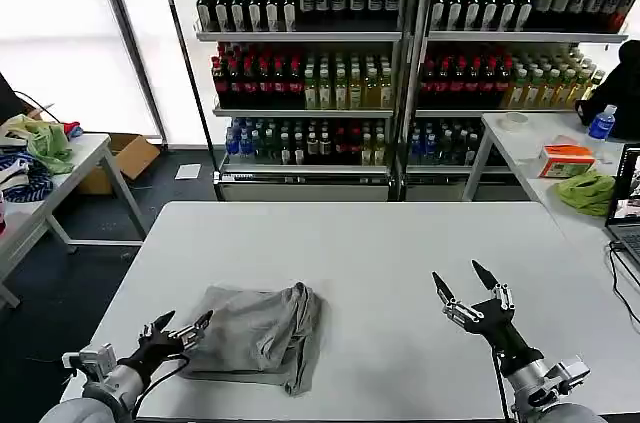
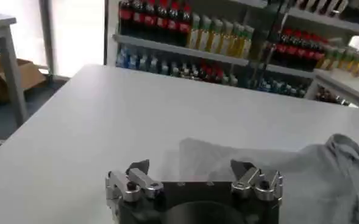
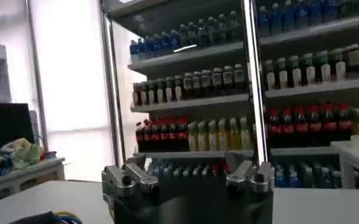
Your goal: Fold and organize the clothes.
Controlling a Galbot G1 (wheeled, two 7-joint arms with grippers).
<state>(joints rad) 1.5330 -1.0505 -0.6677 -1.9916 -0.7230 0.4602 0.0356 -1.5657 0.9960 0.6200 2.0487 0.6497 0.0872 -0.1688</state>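
Note:
A light grey shirt (image 1: 258, 335) lies folded into a rough bundle on the white table (image 1: 380, 243), near the front left. Its cloth (image 2: 313, 176) spreads just beyond my left gripper's fingers in the left wrist view. My left gripper (image 1: 182, 324) sits open at the shirt's left edge, low over the table, with nothing between its fingers (image 2: 194, 168). My right gripper (image 1: 462, 282) is open and raised above the table's front right, well apart from the shirt, pointing toward the shelves (image 3: 188, 163).
Drink shelves (image 1: 400, 63) stand behind the table. A side table (image 1: 60, 178) at the left holds green and dark blue cloths. At the right, another table (image 1: 560, 143) carries a green cloth, an orange box, a bottle and a laptop (image 1: 628, 198).

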